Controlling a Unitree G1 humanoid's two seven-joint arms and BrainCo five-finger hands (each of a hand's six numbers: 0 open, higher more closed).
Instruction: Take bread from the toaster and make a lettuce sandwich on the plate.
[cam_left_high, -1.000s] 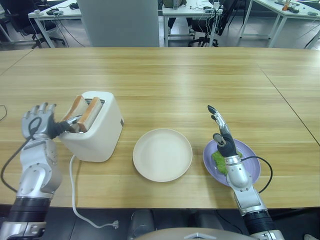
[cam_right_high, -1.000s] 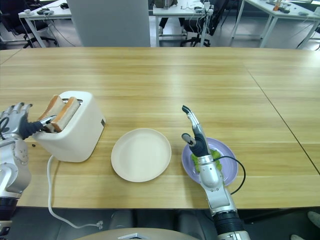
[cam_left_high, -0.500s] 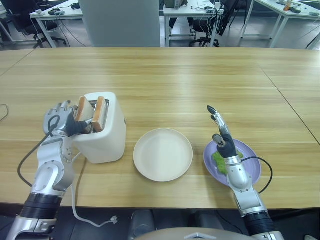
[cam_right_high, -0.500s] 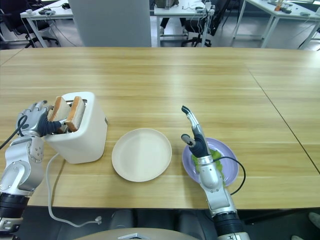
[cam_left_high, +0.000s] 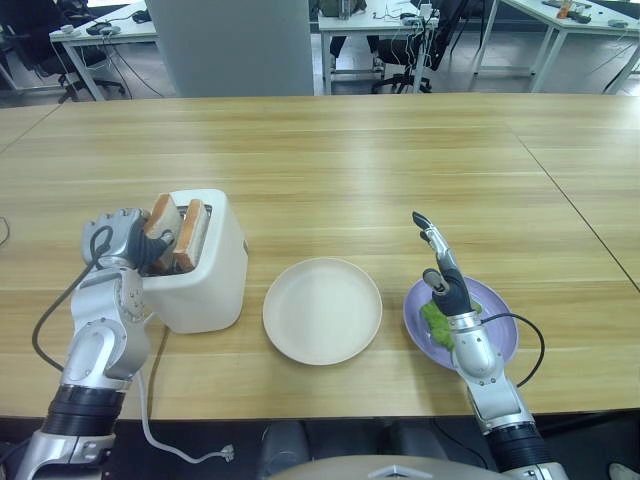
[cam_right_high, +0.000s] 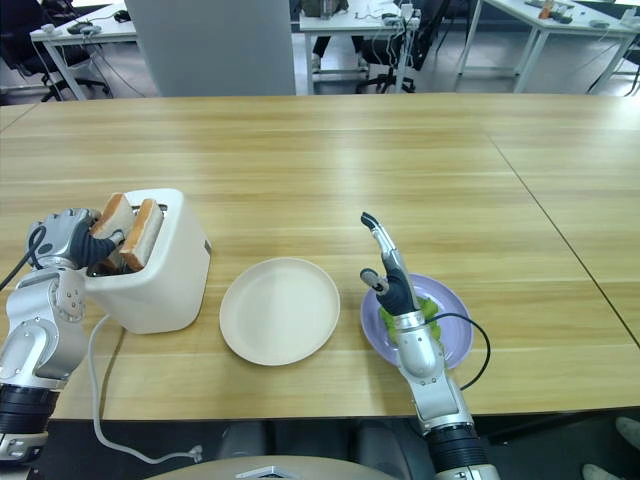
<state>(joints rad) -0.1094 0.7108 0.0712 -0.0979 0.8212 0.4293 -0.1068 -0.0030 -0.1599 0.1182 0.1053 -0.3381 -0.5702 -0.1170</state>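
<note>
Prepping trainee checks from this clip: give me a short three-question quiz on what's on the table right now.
1. True or false: the cream plate is bare.
2. How many bread slices stand in the toaster?
3. The lettuce lies on: A the cream plate, B the purple plate, C the bare table.
Key: 1 true; 2 two; 3 B.

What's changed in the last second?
The left robot hand closed in against the toaster and curled onto the outer bread slice; the toaster turned slightly. The right robot hand, lettuce and cream plate stayed put.
</note>
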